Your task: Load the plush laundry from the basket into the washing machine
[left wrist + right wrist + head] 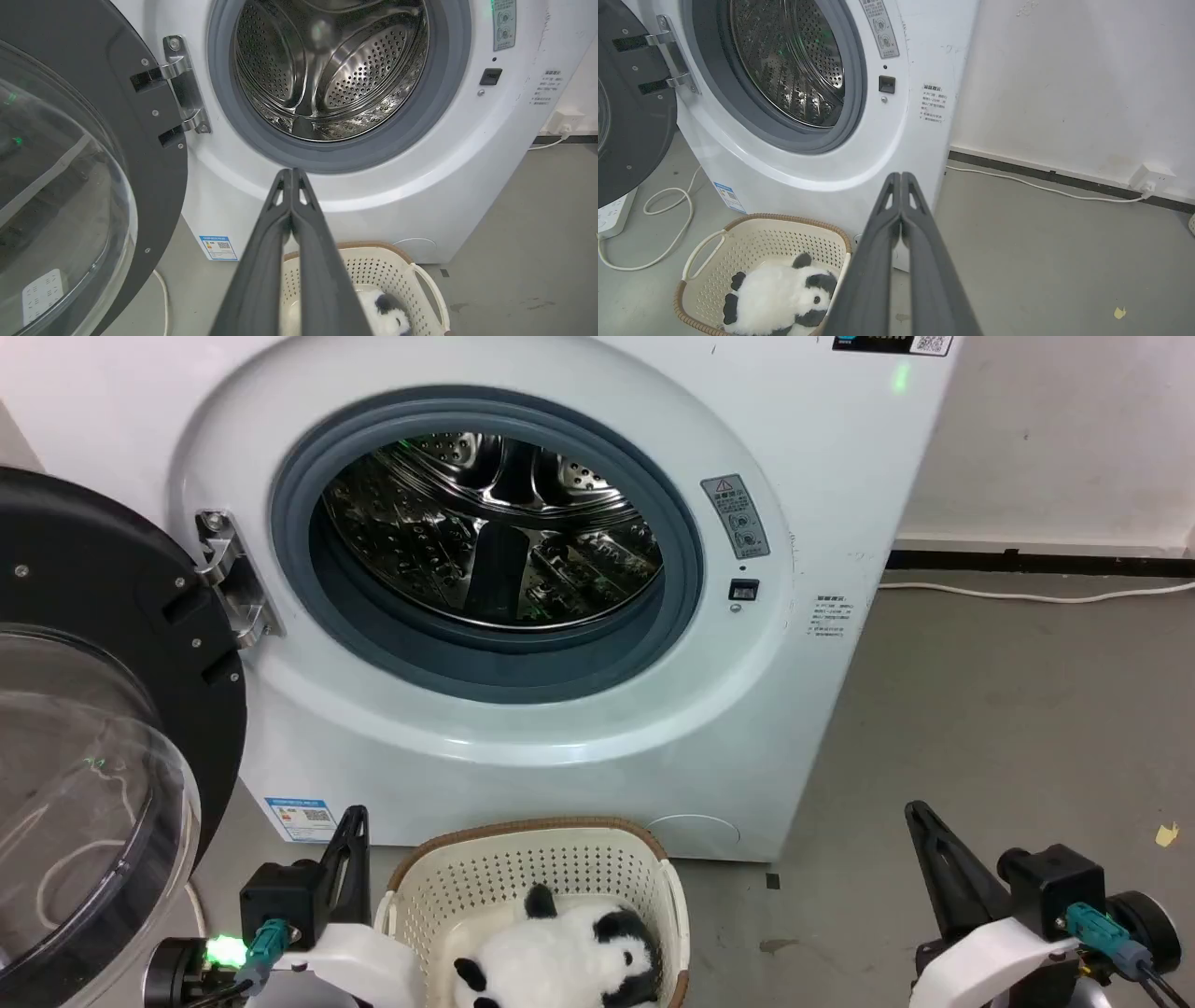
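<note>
On the far left, the round door [103,644] of the washing machine [822,467] hangs wide open, with its black frame and clear dome. Next comes the left gripper [357,816], low down and just beside the left side of the basket [523,829]. Its jaws are pressed tight together, tip to tip, and they hold nothing and touch nothing. The left wrist view shows the two dark fingers [261,261] meeting in a point. The cream basket stands on the grey floor [980,728], right in front of the washing machine and below its round hole. The panda [560,959] lies inside the basket, white and fluffy, with black ears and black arms. Above it, the shiny drum [485,537] shows through the grey rubber ring. Farther right, the right gripper [915,810] hangs over bare floor, well apart from the basket. Its jaws are pressed together too, and they hold nothing. Behind it, a white cord [1027,594] runs along the floor by the wall [1055,439].
</note>
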Motion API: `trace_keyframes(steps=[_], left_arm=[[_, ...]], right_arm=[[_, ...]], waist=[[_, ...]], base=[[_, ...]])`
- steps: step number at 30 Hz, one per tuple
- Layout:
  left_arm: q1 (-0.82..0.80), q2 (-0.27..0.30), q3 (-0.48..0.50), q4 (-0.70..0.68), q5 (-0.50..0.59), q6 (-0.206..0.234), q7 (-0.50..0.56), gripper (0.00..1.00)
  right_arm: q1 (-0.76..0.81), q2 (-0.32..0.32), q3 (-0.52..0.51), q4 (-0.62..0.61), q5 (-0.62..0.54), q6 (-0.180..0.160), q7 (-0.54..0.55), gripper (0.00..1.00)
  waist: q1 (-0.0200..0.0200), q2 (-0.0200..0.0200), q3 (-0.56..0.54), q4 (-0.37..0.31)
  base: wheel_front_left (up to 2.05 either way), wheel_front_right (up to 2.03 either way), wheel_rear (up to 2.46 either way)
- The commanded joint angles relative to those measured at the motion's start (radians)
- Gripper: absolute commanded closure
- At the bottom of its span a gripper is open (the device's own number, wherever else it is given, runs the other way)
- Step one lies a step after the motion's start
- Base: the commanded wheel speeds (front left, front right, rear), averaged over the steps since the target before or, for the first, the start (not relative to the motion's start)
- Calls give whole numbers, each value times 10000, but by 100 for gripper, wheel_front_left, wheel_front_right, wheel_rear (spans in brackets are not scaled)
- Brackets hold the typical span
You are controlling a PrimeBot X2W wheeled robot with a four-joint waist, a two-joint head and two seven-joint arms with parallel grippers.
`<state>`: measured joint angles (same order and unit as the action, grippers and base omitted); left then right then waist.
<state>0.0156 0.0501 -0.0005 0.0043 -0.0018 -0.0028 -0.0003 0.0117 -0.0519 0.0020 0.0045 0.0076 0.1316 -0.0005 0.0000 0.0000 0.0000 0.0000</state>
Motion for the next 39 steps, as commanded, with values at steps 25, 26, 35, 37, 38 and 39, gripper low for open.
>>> trace_keyframes(steps=[25,26,35,37,38,39], left_arm=[[-156,1,5,-43,18,28,3,100],[-156,1,5,-43,18,28,3,100],[-156,1,5,-43,18,28,3,100],[-156,1,5,-43,18,28,3,100],[-156,1,5,-43,18,28,3,100],[-156,1,5,-43,18,28,3,100]], right_arm=[[-117,17,-20,-45,-76,-9,5,100],[-117,17,-20,-45,-76,-9,5,100],[-117,17,-20,-45,-76,-9,5,100],[-117,17,-20,-45,-76,-9,5,100],[-117,17,-20,-45,-76,-9,5,100],[-117,17,-20,-45,-76,-9,5,100]], waist=[[0,0,0,0],[0,0,0,0],[0,0,0,0],[0,0,0,0],[0,0,0,0],[0,0,0,0]], base=[[0,0,0],[0,0,0],[0,0,0],[0,0,0],[0,0,0],[0,0,0]])
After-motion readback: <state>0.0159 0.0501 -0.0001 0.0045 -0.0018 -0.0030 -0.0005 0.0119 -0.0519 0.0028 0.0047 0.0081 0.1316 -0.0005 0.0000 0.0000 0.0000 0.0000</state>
